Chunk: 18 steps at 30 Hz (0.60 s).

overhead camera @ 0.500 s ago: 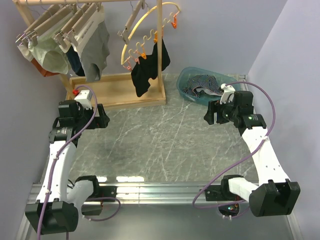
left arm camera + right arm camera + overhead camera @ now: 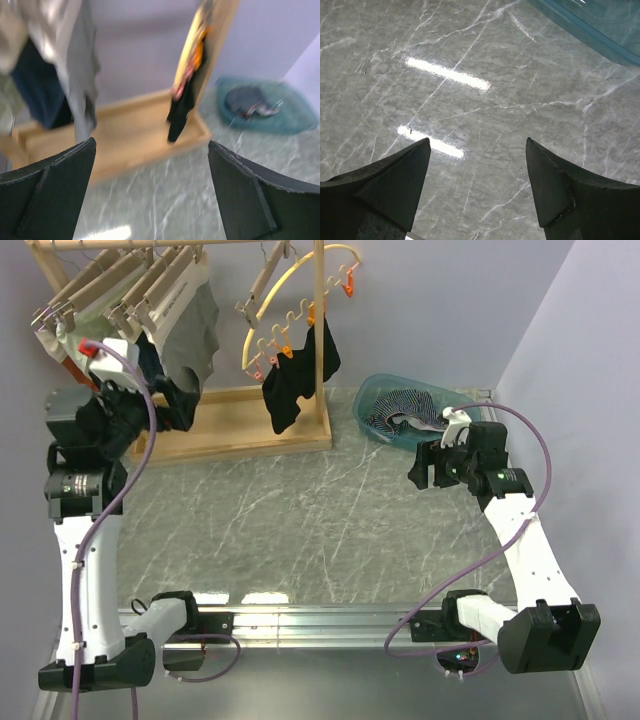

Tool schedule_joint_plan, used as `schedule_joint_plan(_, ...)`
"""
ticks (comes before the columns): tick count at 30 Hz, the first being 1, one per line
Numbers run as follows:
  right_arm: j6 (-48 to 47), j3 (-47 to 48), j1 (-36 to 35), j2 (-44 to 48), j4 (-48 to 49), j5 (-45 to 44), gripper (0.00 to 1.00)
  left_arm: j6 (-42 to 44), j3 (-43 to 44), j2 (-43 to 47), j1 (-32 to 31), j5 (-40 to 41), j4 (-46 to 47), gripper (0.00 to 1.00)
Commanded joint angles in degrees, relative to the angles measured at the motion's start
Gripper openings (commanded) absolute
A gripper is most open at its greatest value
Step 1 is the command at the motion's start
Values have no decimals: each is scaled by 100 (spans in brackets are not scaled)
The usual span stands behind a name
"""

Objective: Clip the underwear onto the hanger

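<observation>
The underwear [image 2: 402, 403], dark navy with pale pinstripes, lies bunched in a teal basket [image 2: 372, 415] at the back right. It shows blurred in the left wrist view [image 2: 244, 100]. A pale wooden bar hanger [image 2: 263, 282] with metal clips hangs tilted from the rack top, beside the yellow arc. My left gripper [image 2: 183, 400] is open and empty, raised in front of the hanging clothes at the rack's left; its view [image 2: 151, 145] is blurred. My right gripper [image 2: 422, 468] is open and empty, just in front of the basket, above the marble table [image 2: 477, 141].
A wooden rack with a base tray [image 2: 240, 425] stands at the back left. It carries several more clip hangers, plain grey briefs [image 2: 192, 340], a yellow arc with orange pegs [image 2: 285, 290] and a black garment [image 2: 295, 380]. Walls close in on the left and right.
My left arm has risen and swung up and left from the table's left side toward the hanging clothes. The right arm has not moved.
</observation>
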<state>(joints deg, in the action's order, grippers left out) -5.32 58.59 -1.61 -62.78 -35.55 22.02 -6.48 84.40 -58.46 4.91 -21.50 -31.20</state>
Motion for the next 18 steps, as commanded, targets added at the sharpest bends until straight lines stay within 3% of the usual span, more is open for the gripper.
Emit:
schedule_joint_plan(1, 66, 179, 38, 126, 285, -93, 84, -309, 542, -262, -7, -652, 465, 99)
schedule_joint_plan(7, 338, 1274, 20, -777, 793, -399, 84, -564, 306, -210, 1, -1172, 834, 99)
schedule_joint_plan(12, 769, 2813, -33, -2698, 963, -716, 82, -582, -72, 114, -7, -1216, 1019, 99)
schedule_joint_plan(16, 936, 4525, -94, -4195, 410, -1015, 81, -486, -178, 334, -7, -1199, 976, 99)
schedule_joint_plan(18, 963, 4941, -94, -4864, 312, -1165, 81, -451, -213, 405, -7, -1182, 923, 99)
